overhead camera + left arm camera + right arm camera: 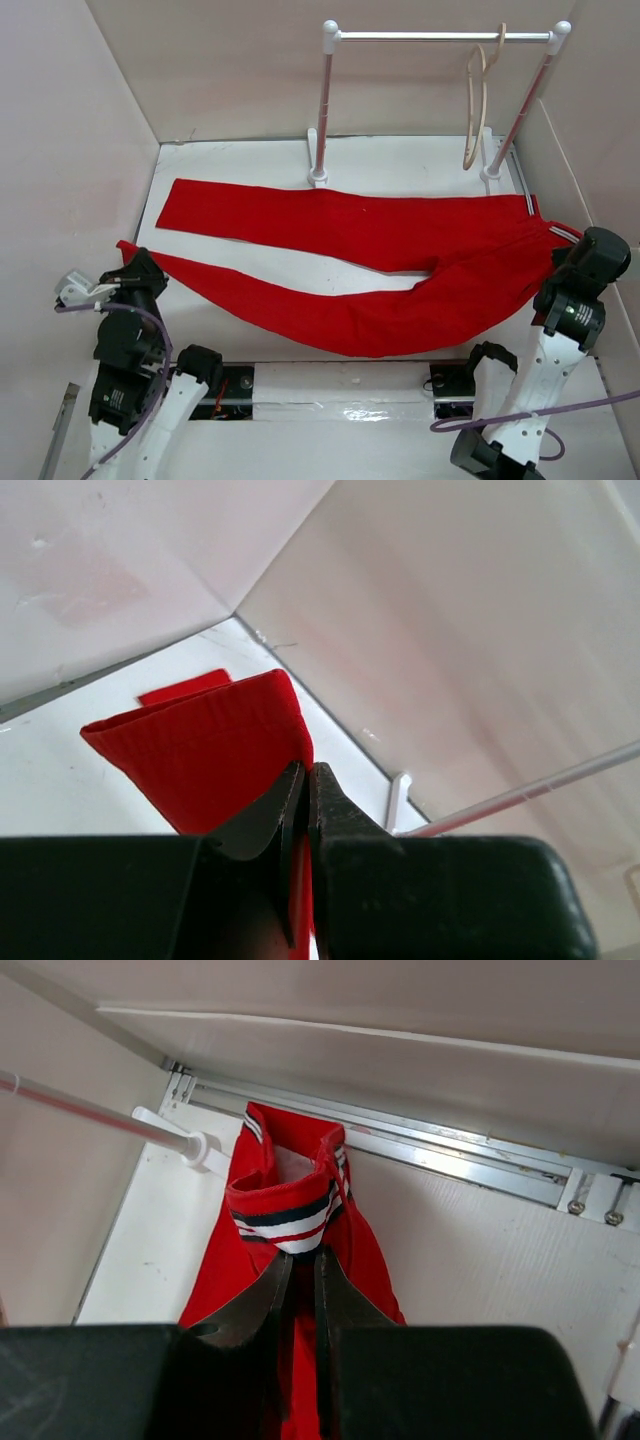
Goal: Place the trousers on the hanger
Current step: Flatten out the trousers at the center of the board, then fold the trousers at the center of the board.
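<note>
The red trousers (380, 250) lie stretched across the white table, waist at the right, the two legs running left. My left gripper (305, 772) is shut on the end of the near leg (205, 750) at the left and holds it well above the table. My right gripper (300, 1255) is shut on the striped waistband (290, 1222) at the right. The pale wooden hanger (478, 110) hangs from the silver bar of the rack (440, 37) at the back right, apart from both grippers.
The rack's white posts (322, 110) stand on feet at the back of the table, just behind the far leg. Pale walls close in on the left, back and right. A metal rail (450, 1150) runs along the right wall's foot.
</note>
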Motion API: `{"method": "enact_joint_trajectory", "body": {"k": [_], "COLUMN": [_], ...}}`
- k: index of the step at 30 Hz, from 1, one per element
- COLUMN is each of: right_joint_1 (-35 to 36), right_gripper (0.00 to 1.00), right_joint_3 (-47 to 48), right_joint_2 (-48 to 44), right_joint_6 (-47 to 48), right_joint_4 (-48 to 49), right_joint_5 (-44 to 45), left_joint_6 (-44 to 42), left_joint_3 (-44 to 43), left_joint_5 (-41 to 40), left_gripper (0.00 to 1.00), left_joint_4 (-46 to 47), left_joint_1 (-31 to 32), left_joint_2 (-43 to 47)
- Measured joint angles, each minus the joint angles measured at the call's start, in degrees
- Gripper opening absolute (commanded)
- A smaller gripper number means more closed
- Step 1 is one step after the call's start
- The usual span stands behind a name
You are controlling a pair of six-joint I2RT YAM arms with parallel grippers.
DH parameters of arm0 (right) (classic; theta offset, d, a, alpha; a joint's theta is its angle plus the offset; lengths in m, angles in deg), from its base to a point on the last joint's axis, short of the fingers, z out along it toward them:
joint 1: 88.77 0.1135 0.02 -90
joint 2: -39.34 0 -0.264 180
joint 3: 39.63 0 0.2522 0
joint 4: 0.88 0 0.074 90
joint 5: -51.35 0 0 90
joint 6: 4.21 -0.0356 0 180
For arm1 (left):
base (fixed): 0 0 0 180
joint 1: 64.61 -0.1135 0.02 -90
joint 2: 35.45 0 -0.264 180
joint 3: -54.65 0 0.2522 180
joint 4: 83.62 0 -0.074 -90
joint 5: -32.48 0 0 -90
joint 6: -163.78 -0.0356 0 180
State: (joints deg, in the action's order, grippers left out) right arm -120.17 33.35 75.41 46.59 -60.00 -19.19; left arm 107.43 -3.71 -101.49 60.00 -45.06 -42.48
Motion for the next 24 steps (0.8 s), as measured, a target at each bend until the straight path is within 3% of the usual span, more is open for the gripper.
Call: {"method": "enact_joint_trajectory", "body": {"k": [5,13,18,24], "right_joint_1": [0.09,0.09,0.09,0.11], "right_gripper": [0.00,0.00,0.00,0.00], "right_joint_3": [-6.23,-8.85,-8.87,-6.97], "right_joint_2": [3.17,10.03,15.28,25.53], "right_joint_6": [-0.61,-1.18,-3.02,-4.37], "right_joint_4": [6.99,14.67,21.20,24.00], "right_joint_5": [-3.67,-8.66,-12.35,-14.10], "left_joint_6": [7.61,17.88,16.83,13.62], "left_joint_3": [0.13,-2.14,-4.26,-10.21], "left_joint_5": [0.17,-2.32,-1.90,2.67], "left_gripper": [0.00,0.00,0.00,0.00], "left_joint_4": [-0.13,-1.29,-1.01,0.74], "left_joint_1": [0.00,-1.38,-10.32,-28.35], "left_joint_2": [-10.27,-36.46,-41.46,-48.26]}}
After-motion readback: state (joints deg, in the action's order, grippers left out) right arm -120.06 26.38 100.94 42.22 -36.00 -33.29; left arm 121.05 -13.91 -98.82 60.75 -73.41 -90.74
